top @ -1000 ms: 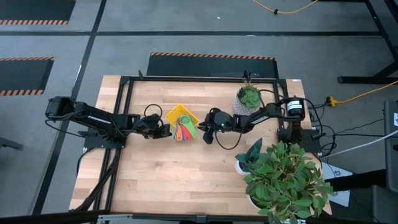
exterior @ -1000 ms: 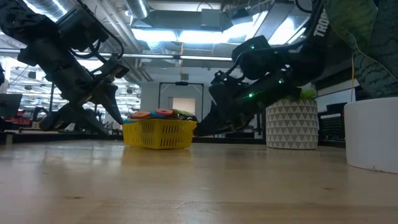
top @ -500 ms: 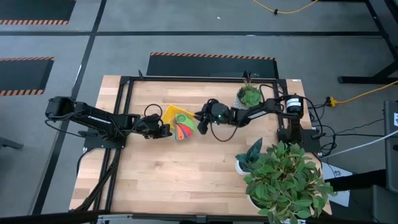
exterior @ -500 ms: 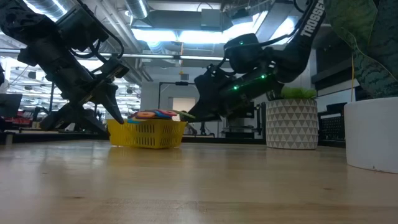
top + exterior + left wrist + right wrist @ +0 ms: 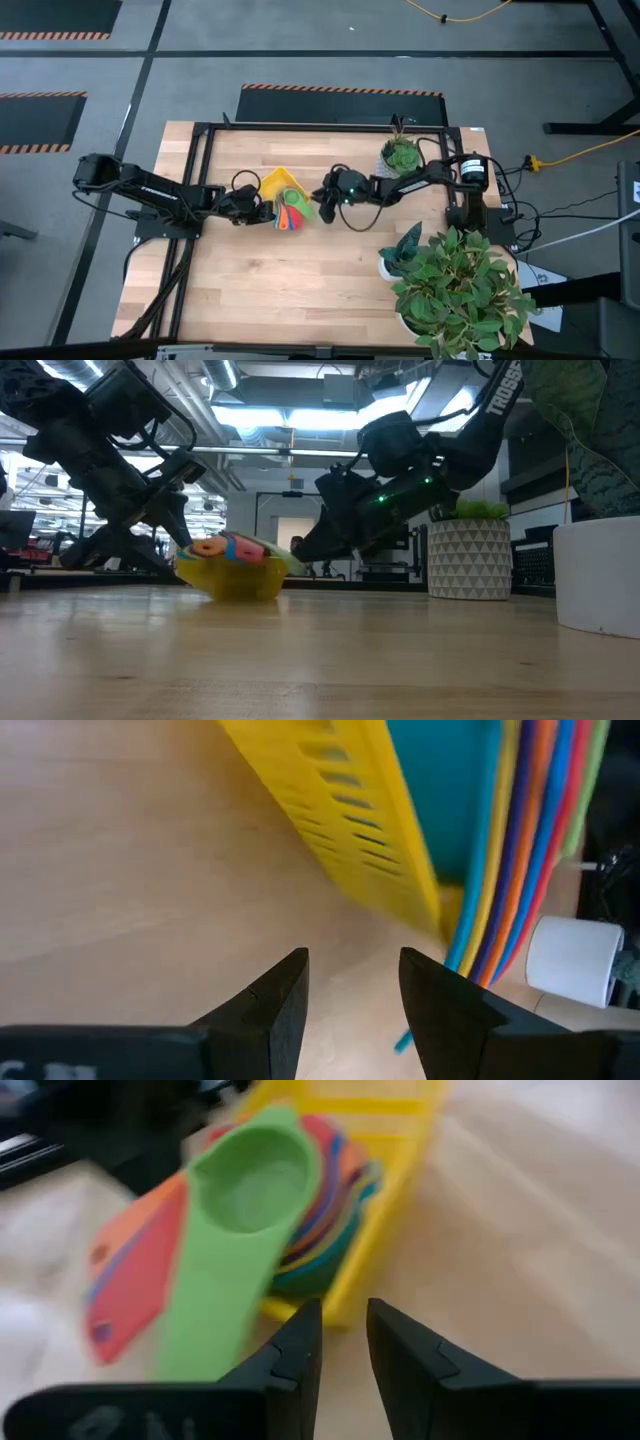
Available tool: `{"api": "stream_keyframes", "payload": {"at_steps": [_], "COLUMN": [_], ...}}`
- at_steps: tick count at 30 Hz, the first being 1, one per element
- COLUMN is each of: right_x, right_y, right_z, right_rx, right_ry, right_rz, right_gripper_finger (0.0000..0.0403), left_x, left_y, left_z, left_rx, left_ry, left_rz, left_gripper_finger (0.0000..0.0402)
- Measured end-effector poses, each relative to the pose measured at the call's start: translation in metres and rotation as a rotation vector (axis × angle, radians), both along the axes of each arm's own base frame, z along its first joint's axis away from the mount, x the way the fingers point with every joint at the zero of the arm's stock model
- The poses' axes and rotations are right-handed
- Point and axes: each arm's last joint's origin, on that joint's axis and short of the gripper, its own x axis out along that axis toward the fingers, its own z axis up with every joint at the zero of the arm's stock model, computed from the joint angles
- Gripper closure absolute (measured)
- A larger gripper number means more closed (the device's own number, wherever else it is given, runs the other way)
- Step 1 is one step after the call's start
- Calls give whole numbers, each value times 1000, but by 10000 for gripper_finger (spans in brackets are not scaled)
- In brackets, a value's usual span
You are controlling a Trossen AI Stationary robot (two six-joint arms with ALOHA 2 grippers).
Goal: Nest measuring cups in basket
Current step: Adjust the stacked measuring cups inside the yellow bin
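The yellow basket sits mid-table and shows tipped in the low view. The measuring cups lie stacked in it, the green one on top, their flat handles sticking out over the rim. My right gripper is at the basket's right end, its fingers a narrow gap apart. My left gripper is open close to the basket's left side, and the slotted yellow wall stands just ahead of its fingers. My right gripper comes slanting down from the table's right, with its fingertips at the basket's end wall near a lower corner. It seems to push there, though the exact point of contact is hidden by the fingers. The basket is tilted on the table.
A white patterned plant pot stands behind the right arm, at the right of the low view. A large leafy plant in a white pot fills the table's near right corner. Bare wood lies toward the near edge.
My right gripper has moved toward the table's left and far side, up against the basket. The basket with its cups has slid left toward my left gripper and now stands tipped instead of flat.
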Motion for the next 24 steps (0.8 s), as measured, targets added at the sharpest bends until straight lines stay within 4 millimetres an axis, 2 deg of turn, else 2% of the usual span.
{"api": "stream_keyframes", "payload": {"at_steps": [5, 12, 16, 24], "right_x": [2, 2, 2, 4], "right_y": [18, 16, 16, 35], "right_z": [0, 0, 0, 1], "right_rx": [1, -28, -4, 26], "right_ry": [0, 3, 0, -14], "right_rz": [55, -2, 24, 84], "right_gripper_finger": [315, 315, 315, 315], "left_x": [0, 0, 0, 2], "left_y": [0, 0, -1, -1], "left_z": [0, 0, 0, 2], "left_rx": [-2, -2, -12, -32], "left_ry": [0, -1, -2, -37], "left_rz": [1, 1, -2, 16], "left_gripper_finger": [252, 252, 252, 252]}}
